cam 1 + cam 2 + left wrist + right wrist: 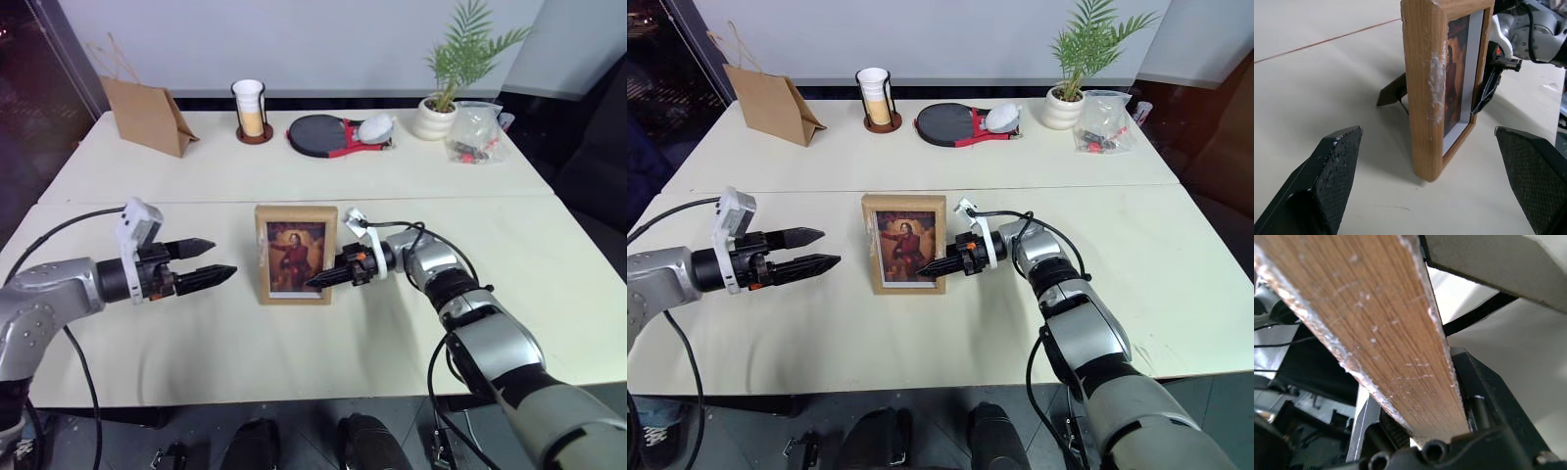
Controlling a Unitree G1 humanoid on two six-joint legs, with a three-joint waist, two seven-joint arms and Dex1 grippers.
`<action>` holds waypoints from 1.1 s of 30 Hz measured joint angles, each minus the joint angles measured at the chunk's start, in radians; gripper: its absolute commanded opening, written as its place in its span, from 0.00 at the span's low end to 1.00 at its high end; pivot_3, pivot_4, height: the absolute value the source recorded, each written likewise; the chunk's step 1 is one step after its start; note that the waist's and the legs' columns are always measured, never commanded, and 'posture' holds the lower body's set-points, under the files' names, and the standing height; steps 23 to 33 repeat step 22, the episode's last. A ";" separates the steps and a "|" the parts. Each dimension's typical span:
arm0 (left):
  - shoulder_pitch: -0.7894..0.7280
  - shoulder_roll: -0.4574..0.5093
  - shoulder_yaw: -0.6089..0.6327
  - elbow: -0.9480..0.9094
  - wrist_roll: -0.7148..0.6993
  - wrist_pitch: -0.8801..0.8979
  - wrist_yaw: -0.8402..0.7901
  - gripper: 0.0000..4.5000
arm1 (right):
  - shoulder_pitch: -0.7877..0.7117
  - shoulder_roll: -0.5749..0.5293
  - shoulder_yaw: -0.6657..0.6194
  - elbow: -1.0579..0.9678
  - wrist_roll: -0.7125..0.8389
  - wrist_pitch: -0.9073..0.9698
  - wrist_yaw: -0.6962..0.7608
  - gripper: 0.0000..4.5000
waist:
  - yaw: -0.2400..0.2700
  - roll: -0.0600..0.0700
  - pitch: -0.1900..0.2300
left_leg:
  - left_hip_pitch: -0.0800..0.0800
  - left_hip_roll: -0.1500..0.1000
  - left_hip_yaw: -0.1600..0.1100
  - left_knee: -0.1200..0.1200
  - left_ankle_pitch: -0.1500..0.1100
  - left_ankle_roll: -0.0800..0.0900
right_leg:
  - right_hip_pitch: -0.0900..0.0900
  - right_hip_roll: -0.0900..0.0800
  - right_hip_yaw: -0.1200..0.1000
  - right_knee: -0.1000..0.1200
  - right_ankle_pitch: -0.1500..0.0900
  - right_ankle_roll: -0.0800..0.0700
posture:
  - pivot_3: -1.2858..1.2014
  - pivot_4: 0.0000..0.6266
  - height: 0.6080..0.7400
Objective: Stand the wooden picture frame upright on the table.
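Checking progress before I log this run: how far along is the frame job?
Done: wooden picture frame stands upright on the table, stand folded out behind. In hand: right gripper at its right edge, which sits between its fingers. Left: release and pull away. Left gripper hangs open beside it, not touching.

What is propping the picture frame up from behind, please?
Behind the picture frame, a dark fold-out stand angles down onto the table. The frame itself covers most of the back, so where the stand joins it is hidden.
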 measured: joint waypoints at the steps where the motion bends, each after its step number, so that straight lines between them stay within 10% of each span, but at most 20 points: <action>1: 0.000 -0.004 -0.003 0.003 0.010 0.000 -0.003 1.00 | 0.016 0.000 -0.005 -0.008 -0.006 0.012 -0.003 0.76 | 0.000 0.000 0.000 | 0.000 0.000 0.000 0.000 0.000 0.000 | 0.000 0.000 0.000 0.000 0.000 0.000 | 0.52 0.24 1.00; 4: -0.002 -0.017 -0.024 0.013 0.027 0.000 -0.018 1.00 | 0.065 -0.020 -0.016 -0.049 -0.032 0.035 -0.028 0.98 | 0.001 0.000 0.000 | 0.000 -0.001 0.000 0.000 0.000 0.000 | 0.000 -0.001 0.000 0.000 0.000 0.000 | 0.52 0.24 1.00; 18: 0.033 -0.006 -0.018 -0.033 0.079 -0.060 -0.123 1.00 | 0.510 -0.608 -0.350 -1.133 0.042 0.327 -0.249 0.98 | 0.025 0.003 0.000 | 0.000 -0.001 0.002 -0.001 -0.001 0.001 | -0.002 -0.003 0.000 0.000 -0.002 -0.003 | 0.52 0.24 1.00; 33: 0.039 0.003 -0.009 -0.060 0.087 -0.069 -0.136 1.00 | 0.532 -0.647 -0.456 -1.336 0.134 0.450 -0.336 0.98 | 0.027 0.003 0.000 | 0.001 -0.001 0.002 0.001 -0.001 0.002 | 0.001 -0.003 0.000 -0.001 -0.002 -0.004 | 0.52 0.24 1.00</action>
